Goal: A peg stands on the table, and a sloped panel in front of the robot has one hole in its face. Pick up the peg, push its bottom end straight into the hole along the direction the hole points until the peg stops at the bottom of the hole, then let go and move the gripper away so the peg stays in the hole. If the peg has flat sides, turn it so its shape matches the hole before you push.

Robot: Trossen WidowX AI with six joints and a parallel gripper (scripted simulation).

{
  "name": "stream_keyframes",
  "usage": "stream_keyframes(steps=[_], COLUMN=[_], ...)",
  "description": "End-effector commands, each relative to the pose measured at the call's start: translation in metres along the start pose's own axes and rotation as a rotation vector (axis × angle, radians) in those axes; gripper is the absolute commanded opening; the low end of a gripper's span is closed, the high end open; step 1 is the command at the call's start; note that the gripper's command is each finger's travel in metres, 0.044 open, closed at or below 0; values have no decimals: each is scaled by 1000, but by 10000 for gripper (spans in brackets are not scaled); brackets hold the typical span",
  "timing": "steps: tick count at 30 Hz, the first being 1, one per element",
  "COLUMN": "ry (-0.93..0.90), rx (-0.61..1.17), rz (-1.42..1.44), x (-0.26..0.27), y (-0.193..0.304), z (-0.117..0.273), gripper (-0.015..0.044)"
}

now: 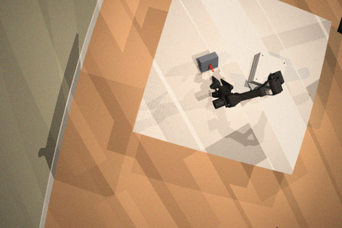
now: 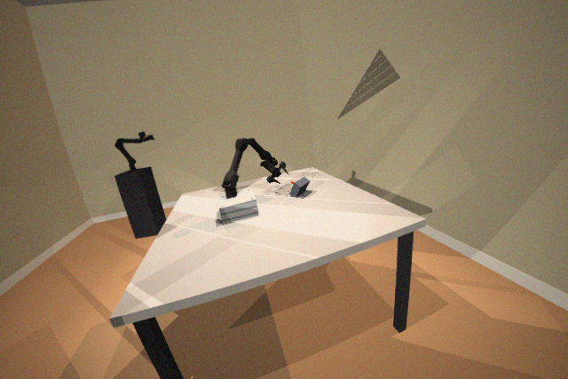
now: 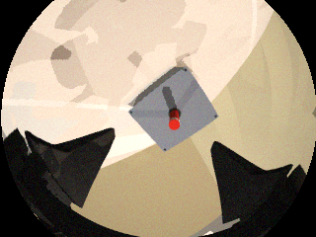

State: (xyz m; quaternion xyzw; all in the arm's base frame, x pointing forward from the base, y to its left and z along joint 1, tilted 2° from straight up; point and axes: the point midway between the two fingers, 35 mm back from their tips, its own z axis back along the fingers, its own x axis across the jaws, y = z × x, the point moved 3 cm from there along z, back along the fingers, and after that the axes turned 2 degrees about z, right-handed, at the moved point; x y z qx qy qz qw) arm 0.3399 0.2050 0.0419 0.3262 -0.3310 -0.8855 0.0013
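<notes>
Red cylindrical peg (image 3: 174, 120) sat lodged in grey sloped panel (image 3: 197, 109), frame centre; black gripper (image 3: 158, 158) released, clear; task seemingly complete.
</notes>
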Motion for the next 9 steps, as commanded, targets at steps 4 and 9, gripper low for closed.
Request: stream_keyframes(steps=[4, 9], ry=[7, 7], rx=[-1, -1], rz=[-14, -14], x=[-4, -5], y=[3, 4], z=[13, 19], gripper=[440, 440])
